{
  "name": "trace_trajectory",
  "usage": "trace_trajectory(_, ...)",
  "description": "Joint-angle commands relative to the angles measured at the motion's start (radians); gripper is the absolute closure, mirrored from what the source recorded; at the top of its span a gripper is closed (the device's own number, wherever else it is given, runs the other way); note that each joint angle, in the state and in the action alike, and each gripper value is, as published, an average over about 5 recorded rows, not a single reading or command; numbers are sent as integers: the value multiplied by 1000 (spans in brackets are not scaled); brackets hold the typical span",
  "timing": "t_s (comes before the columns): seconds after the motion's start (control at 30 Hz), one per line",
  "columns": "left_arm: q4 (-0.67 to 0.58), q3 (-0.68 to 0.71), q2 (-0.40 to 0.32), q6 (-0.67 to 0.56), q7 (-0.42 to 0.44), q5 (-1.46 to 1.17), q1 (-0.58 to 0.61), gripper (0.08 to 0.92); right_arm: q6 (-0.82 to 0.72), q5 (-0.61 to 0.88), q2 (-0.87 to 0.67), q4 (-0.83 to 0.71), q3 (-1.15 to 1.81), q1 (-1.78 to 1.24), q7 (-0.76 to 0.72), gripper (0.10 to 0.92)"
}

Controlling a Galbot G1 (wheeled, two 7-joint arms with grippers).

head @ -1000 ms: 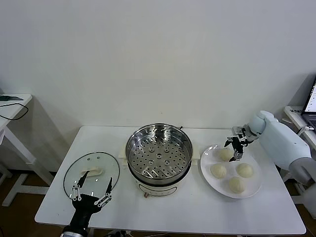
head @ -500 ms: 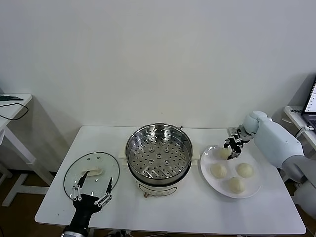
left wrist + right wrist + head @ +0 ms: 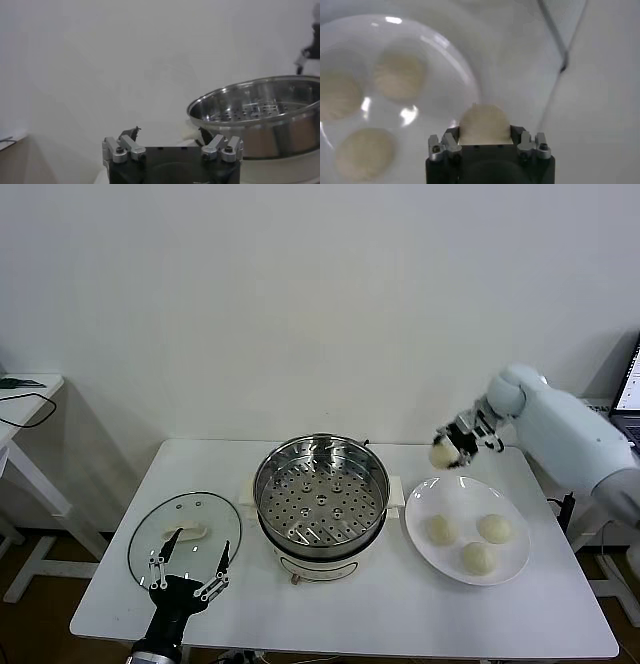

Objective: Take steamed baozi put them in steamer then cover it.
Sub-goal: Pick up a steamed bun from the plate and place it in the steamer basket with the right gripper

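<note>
Bystanders around the white rectangular counter [image 3: 400,609]

A flat round white plate [image 3: 510,562] rests on the counter's right half, near the right edge. To the counter's left, apart from it, stands a second white table [image 3: 30,399] on white legs; a dark flat object [image 3: 20,383] lies on its top, and a thin black cable [image 3: 28,416] loops down over its edge. Past the counter's right end, a laptop screen [image 3: 630,389] glows at the frame's edge, only a sliver showing. Behind the counter rises a plain white wall [image 3: 300,304]. Beneath the counter, brown floor [image 3: 40,604] shows on the left side.
</note>
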Motion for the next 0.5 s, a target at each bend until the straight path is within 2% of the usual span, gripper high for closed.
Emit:
trace_trajectory(0.03,-3,12,-5,-2,-15,9,2,177,138,68,48,291,-188,215,15,355)
trace_trajectory(0.3,-13,16,0,-5,-17,1,3,177,162,3,169,379,-229,217,-11,351)
trace_trajectory(0.5,-27,19,0,1,-18,-10,-2,177,168,-48,250,325,-251,162,-20,353)
